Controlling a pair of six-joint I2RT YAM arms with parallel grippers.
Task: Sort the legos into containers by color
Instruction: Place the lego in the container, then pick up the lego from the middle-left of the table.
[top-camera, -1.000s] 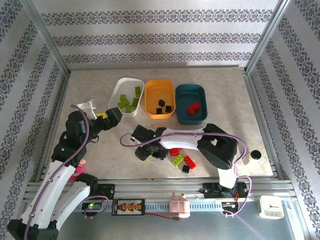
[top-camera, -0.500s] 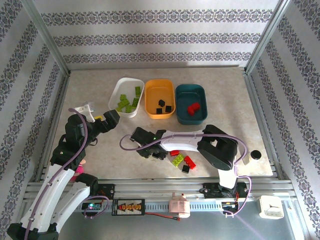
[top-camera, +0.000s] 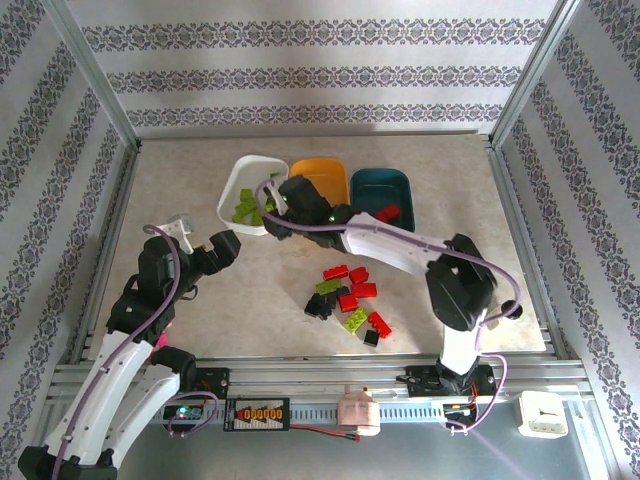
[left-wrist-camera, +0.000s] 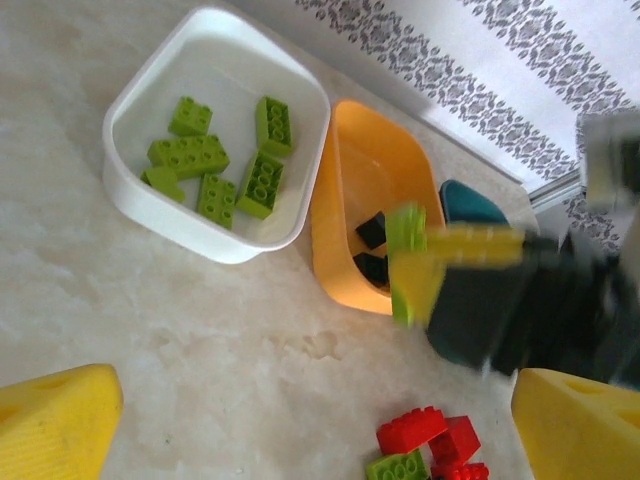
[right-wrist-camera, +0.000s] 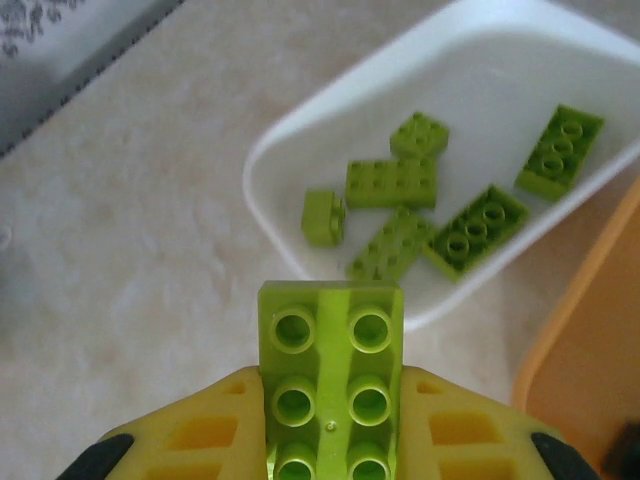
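Right gripper (right-wrist-camera: 330, 435) at bottom centre clamps a lime green brick (right-wrist-camera: 330, 340). White tray (right-wrist-camera: 275, 200) at upper right has six lime bricks. Left gripper (left-wrist-camera: 318, 420) spread wide over the bench (left-wrist-camera: 150, 330).

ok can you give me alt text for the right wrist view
The right gripper is shut on a lime green lego, studs facing the camera, at the bottom of the frame. Beyond it on the beige table sits the white tray holding six more green legos, with the edge of the orange-yellow tray at the right.
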